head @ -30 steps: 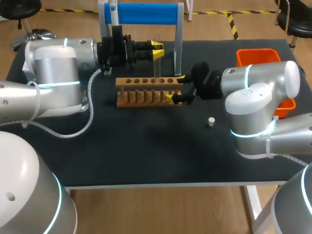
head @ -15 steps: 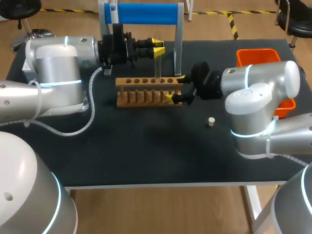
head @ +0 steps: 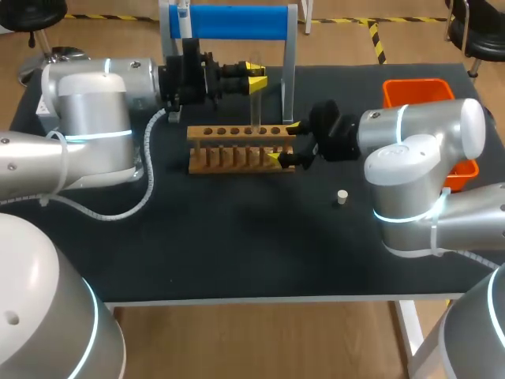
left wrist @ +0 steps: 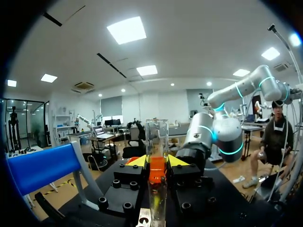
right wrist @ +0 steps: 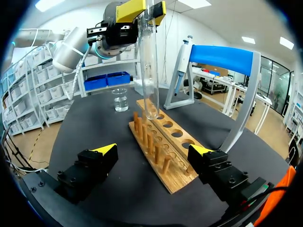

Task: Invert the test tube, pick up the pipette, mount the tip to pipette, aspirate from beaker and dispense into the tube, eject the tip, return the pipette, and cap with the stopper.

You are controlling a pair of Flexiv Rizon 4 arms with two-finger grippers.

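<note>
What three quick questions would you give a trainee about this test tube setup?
1. True or false: the left arm's fingers are shut on the test tube, which is upright.
2. Where is the stopper? A: in the tube. B: on the table, apart from the tube. C: in the orange bin.
3. Fill in: the right arm's fingers stand open either side of one end of the wooden ____.
Key: 1 true; 2 B; 3 rack.
</note>
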